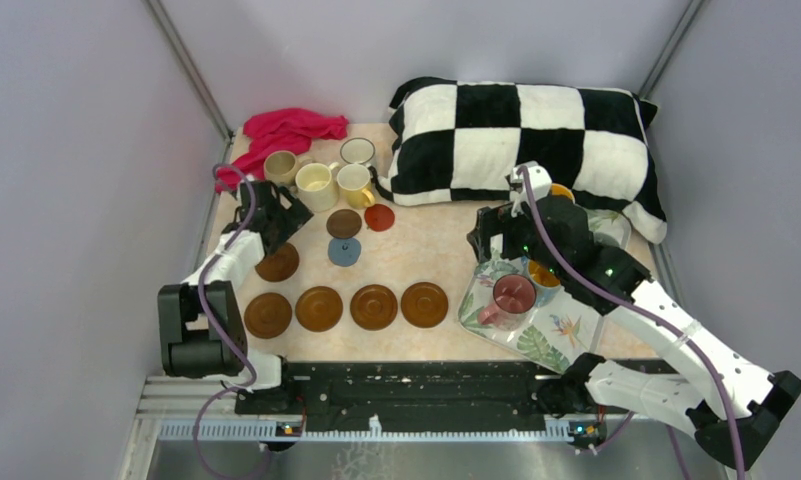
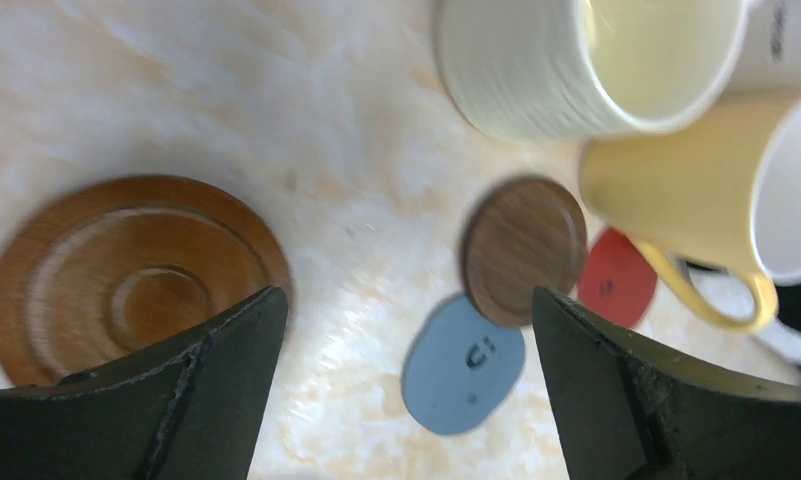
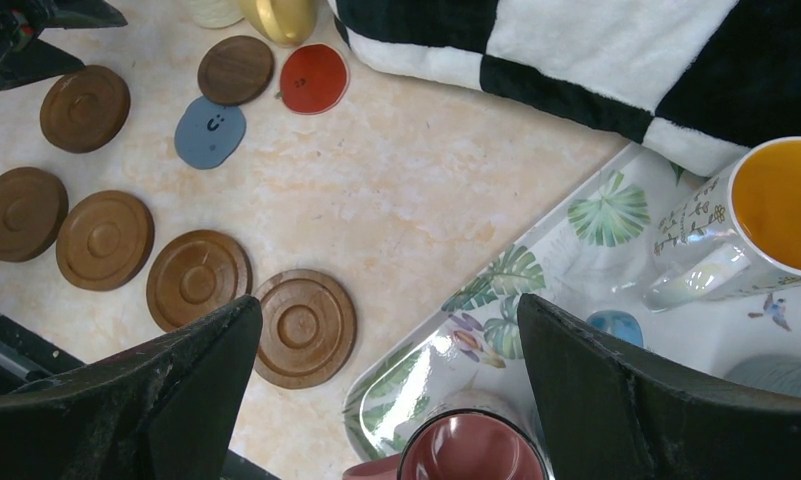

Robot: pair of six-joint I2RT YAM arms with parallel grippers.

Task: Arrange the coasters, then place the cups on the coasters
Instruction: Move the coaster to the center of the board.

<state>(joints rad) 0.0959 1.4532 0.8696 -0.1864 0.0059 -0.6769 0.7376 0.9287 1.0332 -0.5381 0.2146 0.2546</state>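
Four brown coasters lie in a row near the front, from one coaster (image 1: 268, 315) to another (image 1: 424, 304). A fifth brown coaster (image 2: 126, 275) lies by my left gripper (image 2: 406, 300), which hovers open and empty over the table. Ahead of it lie a blue-grey coaster (image 2: 463, 365), a dark wooden coaster (image 2: 523, 248) and a red coaster (image 2: 616, 278). A cream cup (image 2: 576, 60) and a yellow cup (image 2: 696, 190) stand behind them. My right gripper (image 3: 388, 305) hangs open above the tray's back left edge, behind a pink cup (image 3: 471, 452). An orange-lined cup (image 3: 766, 225) stands on the tray.
A leaf-print tray (image 1: 551, 340) sits at the right front. A black-and-white checked cushion (image 1: 526, 140) fills the back right, with a pink cloth (image 1: 291, 128) at the back left. A tan cup (image 1: 280, 167) and a white cup (image 1: 357, 151) stand near the back.
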